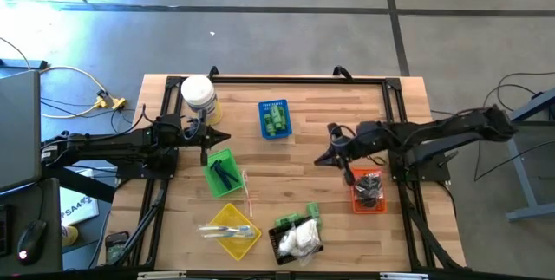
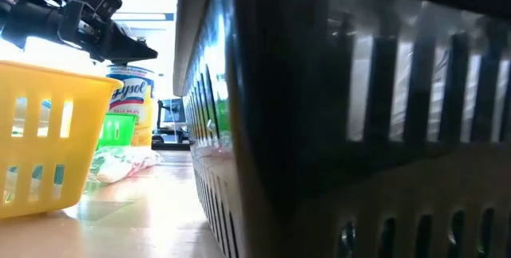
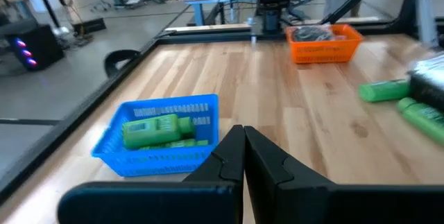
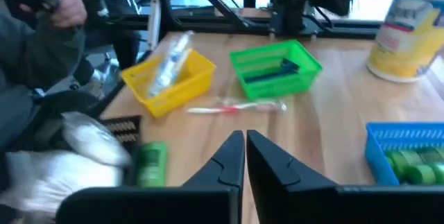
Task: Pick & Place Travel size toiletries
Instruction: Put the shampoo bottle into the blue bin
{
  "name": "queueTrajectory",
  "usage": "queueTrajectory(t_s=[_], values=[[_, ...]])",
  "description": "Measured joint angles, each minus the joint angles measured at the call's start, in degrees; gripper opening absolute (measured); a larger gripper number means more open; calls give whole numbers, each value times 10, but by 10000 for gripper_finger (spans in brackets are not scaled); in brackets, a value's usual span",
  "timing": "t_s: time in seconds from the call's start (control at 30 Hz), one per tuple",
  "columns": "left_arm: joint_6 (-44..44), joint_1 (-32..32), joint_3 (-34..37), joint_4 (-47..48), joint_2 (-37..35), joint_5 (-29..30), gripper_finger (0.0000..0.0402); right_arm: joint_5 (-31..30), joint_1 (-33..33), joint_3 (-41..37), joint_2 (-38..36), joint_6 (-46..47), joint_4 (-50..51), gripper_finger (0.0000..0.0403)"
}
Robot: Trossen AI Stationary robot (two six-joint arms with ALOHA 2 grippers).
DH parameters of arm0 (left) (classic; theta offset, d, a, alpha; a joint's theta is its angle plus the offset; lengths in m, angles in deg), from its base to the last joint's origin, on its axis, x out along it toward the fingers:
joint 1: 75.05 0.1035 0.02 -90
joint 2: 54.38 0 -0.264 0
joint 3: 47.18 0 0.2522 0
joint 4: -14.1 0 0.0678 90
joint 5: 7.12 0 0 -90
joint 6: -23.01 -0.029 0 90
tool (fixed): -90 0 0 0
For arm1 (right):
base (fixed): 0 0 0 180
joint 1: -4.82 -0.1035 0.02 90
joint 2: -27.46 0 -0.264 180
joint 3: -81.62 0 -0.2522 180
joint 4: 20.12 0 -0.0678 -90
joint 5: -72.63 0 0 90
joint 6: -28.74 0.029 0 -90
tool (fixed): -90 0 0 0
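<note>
Both grippers' jaws were clenched, empty; right gripper [image 4: 244,156] was well clear of the stray green bottles.

- Green bottles [image 1: 276,121] lie on their sides in the blue basket, ahead of my left jaws, slightly to one side.
- Two more green bottles [image 1: 301,218] lie on the wood beside the black basket, well off from both my jaws.
- White packets [image 1: 300,239] heap in that black basket.
- A pale stick [image 4: 239,105] lies flat on the wood ahead of my right jaws.
- Black pieces [image 1: 369,186] fill the orange basket, just beside my right jaws.
</note>
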Motion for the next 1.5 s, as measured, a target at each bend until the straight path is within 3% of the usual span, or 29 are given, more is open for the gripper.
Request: queueTrajectory(t_s=[0.37, 0.5, 0.7, 1.13, 1.33, 1.5], values=[[-11, 0, 0, -12, 0, 11, 0, 160, 191, -148, 79, -32, -280, 3], [-9, 0, 0, -13, 0, 11, 0, 198, 210, -171, 127, -30, -374, 3], [16, 0, 0, -13, 0, 11, 0, 200, 211, -179, 197, -71, -464, 3], [24, 0, 0, -1, 0, 11, 0, 216, 222, -178, 219, -79, -449, 4], [46, 0, 0, -4, 0, 11, 0, 237, 195, -178, 219, -91, -416, 5], [77, 0, 0, -4, 0, 11, 0, 137, 141, -170, 219, -61, -401, 3]])
